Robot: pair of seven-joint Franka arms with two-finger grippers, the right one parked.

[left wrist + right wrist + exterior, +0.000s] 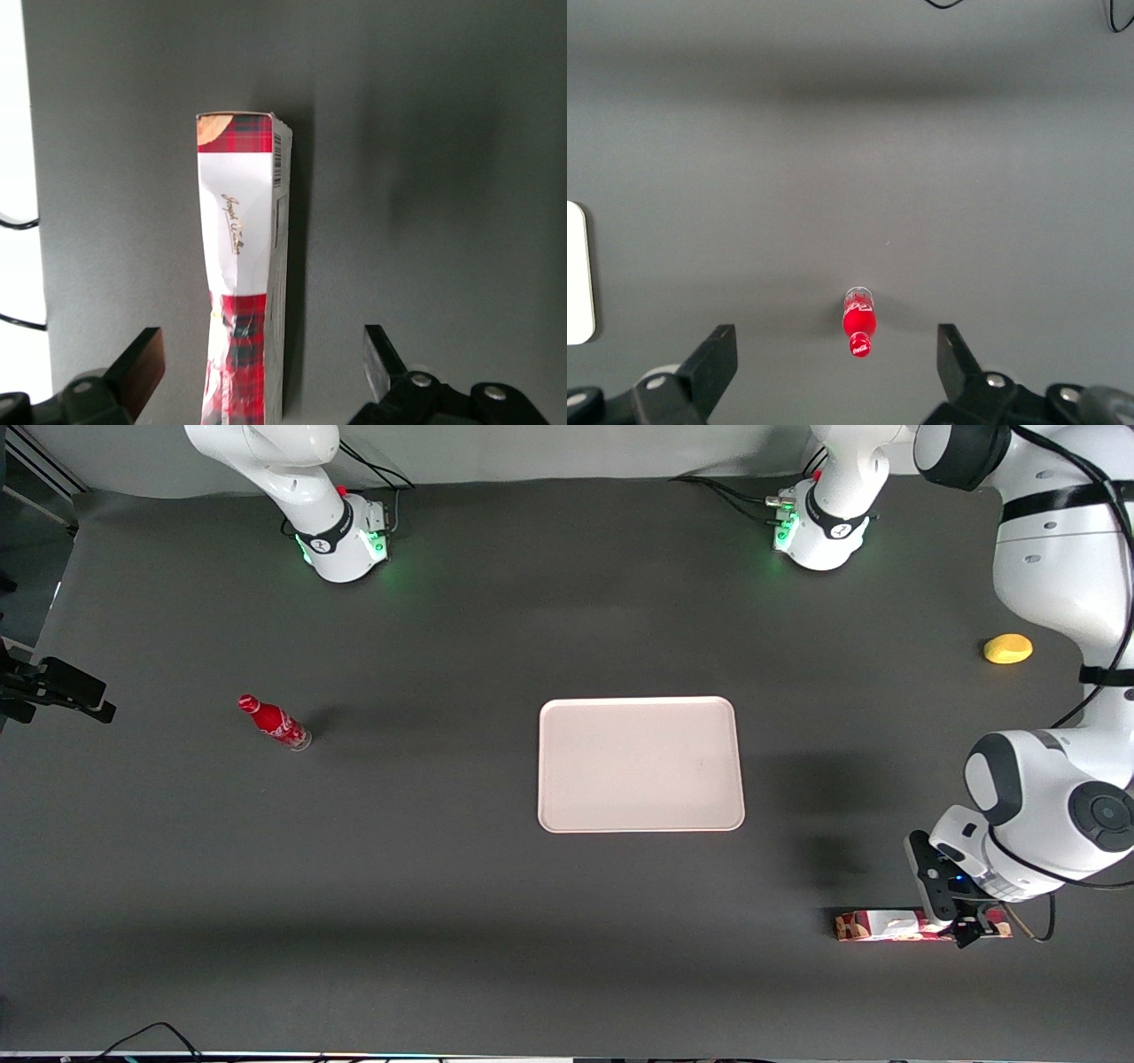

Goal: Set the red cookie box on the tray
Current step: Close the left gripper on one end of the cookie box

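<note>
Both fingers of the open hand (257,372) hover above the red cookie box (241,266), untouched, gaps either side.

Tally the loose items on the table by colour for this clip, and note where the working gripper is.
Red: 2, the red cookie box and the small red bottle
Pinkish-white: 1, the tray
Yellow: 1, a rounded yellow object
Total: 4
The gripper is open, hovering above the box.
</note>
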